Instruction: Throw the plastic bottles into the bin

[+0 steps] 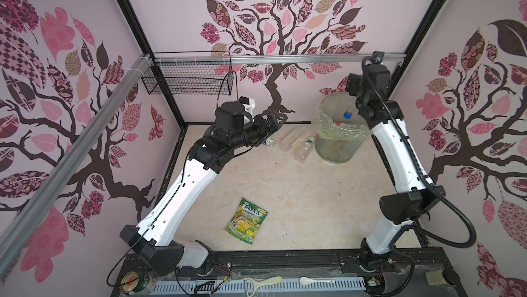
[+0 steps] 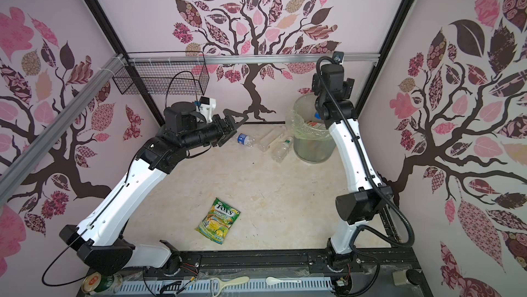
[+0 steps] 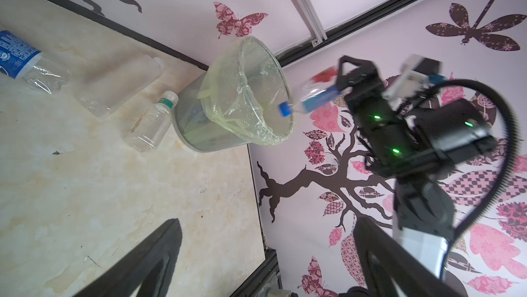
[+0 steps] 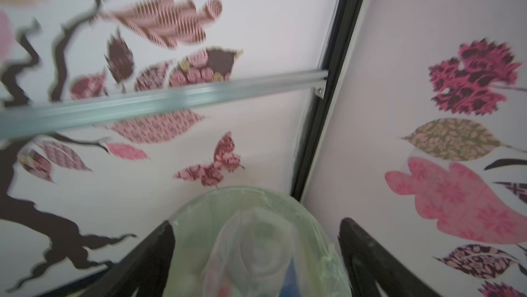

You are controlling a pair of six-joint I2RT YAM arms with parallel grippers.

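Clearly the right claw (image 4: 256, 223) stands spread wide directly over the bin (image 3: 194, 121), so that the bottle (image 3: 308, 100) can drop straight in. The bottle sits loose between the jaws, seemingly touching neither, its blue cap (image 3: 285, 109) aimed down at the pale green liner. It looks clear, blue-labelled and motion-blurred. The left claw (image 1: 275, 117), also wide and empty, hovers with three more bottles (image 2: 272, 139) lying well below and ahead of it, probably its next pick.

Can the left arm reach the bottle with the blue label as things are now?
Probably yes: the open left gripper hangs high above the blue-labelled bottle on the table, and nothing lies between them.
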